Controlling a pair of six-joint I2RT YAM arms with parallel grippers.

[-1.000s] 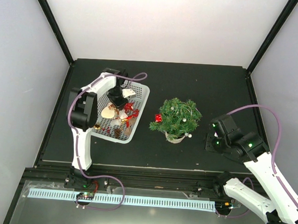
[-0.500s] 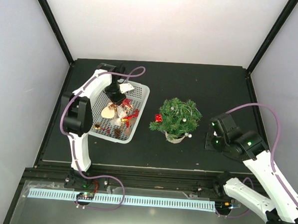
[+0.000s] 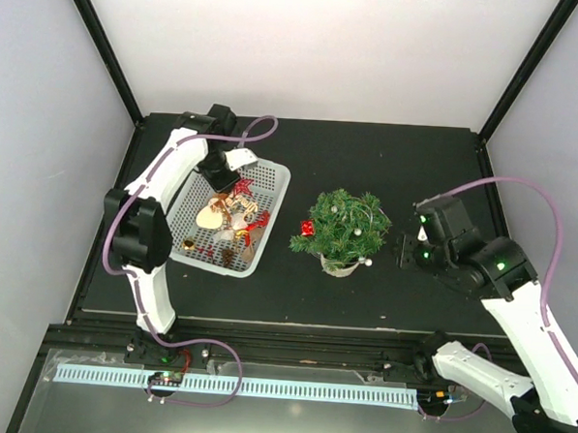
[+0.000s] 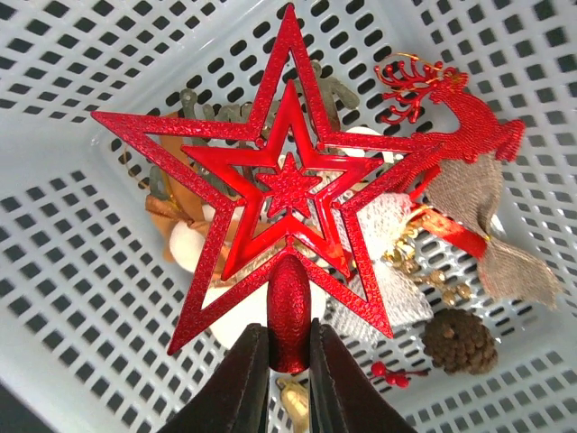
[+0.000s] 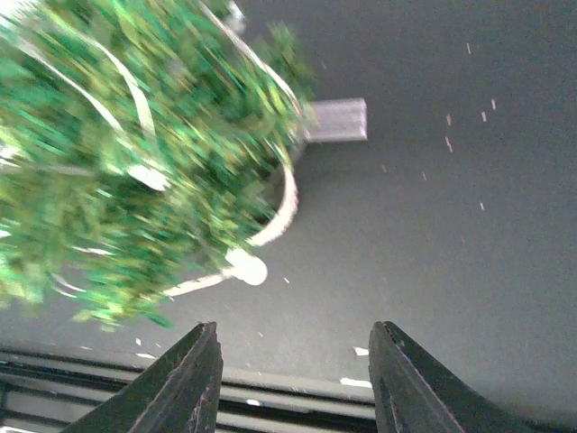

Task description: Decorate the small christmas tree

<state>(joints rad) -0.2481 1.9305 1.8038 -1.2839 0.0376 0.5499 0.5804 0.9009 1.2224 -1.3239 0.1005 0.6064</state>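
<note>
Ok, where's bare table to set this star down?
Widest bare table lies behind the small christmas tree, up to the back wall; another strip runs in front of tree and basket. The basket-tree gap is narrow, and the right gripper crowds the tree's right side.

small christmas tree (image 3: 342, 227) on black table (image 3: 369, 163), white ornament basket (image 3: 269, 180) beside

Red star (image 4: 288, 180), white basket (image 4: 72, 298), green tree (image 3: 342, 227)
</note>
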